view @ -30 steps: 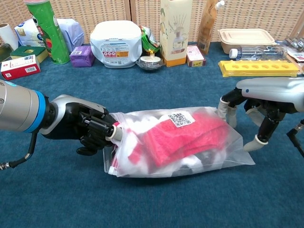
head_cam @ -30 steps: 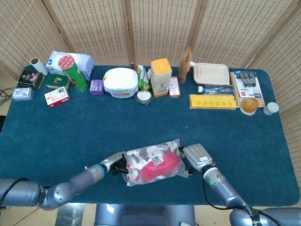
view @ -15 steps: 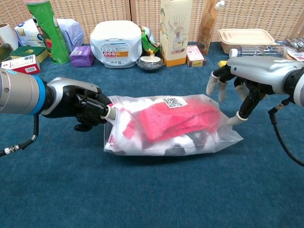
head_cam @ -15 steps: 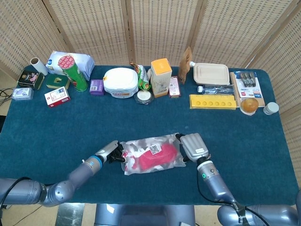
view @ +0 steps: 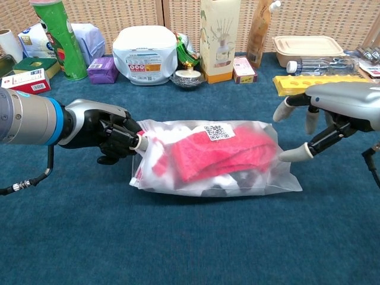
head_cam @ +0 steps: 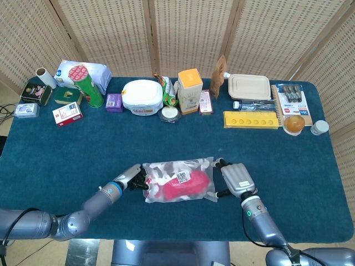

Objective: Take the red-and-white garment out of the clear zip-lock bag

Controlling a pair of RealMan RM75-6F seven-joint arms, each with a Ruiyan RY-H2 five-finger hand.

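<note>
The garment [view: 217, 155] is red and white, folded and bunched, fully inside the clear bag [view: 178, 142], which lies flat on the blue cloth of the table [head_cam: 66, 149], near its front edge and about mid-width. A QR sticker [view: 215, 132] sits on the bag's top face. Zip end appears to be at the left, but whether it is open cannot be told.

Left hand [view: 110, 138] pinches the bag's left edge, fingers curled tight on the plastic. Right hand [view: 323, 116] sits just right of the bag, fingers spread; one fingertip [view: 291, 156] touches or nearly touches the bag's right end, holding nothing.

Handling guess: garment is soft, light and floppy, and will likely drag on the plastic and come out in a lump. The bag is thin, slick and crinkly, and would slide on the cloth unless pinned. Best hold is probably on the fabric near the mouth, with the other hand pinning the bag's far end.

Behind the bag, along the table's back edge: a green can [head_cam: 89, 88], a white tub [head_cam: 142, 95], a carton [head_cam: 189, 88], a yellow tray [head_cam: 250, 119] and a lidded box [head_cam: 249, 87]. Wicker screen panels [head_cam: 183, 33] stand behind the table.
</note>
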